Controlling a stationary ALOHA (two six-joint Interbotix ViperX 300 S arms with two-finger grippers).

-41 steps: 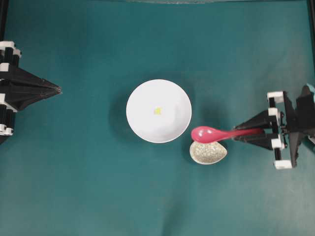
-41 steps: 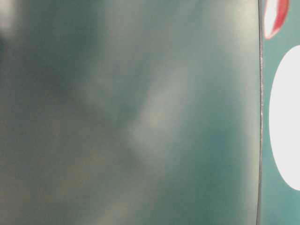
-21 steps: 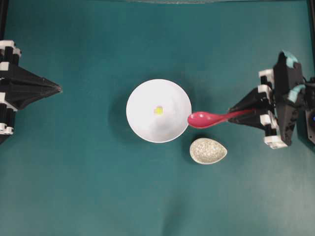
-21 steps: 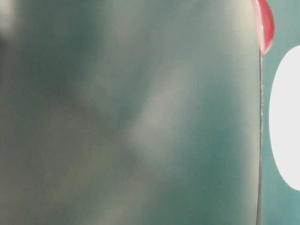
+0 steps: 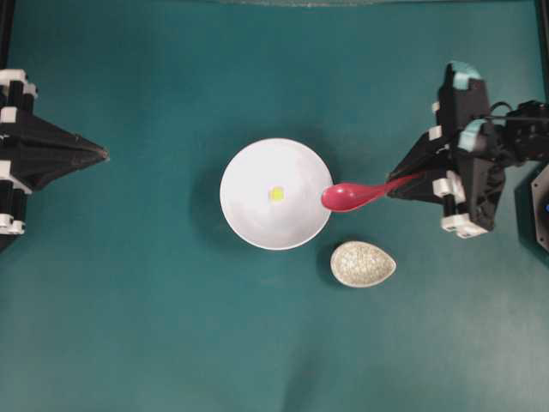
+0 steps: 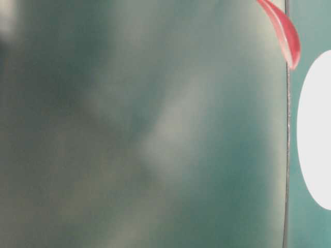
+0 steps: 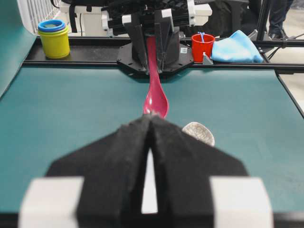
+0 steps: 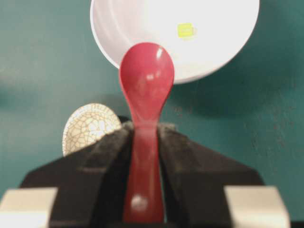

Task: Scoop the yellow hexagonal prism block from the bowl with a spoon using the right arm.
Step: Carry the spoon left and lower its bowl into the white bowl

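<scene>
Now, spoon: clamped by its handle in the right gripper, scoop hung over the bowl's right rim.
Bowl: set mid-table.
Yellow block: seated near the bowl's centre.
Left gripper: pressed closed, nothing gripped, parked at the table's left edge.

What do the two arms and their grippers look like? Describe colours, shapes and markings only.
Both are black. The left gripper tapers to a point, with white blocks at its base. The right gripper has the same wedge shape and white blocks, plus pale teal tape patches and dark cables behind. Finger pads look like rough black foam.
</scene>
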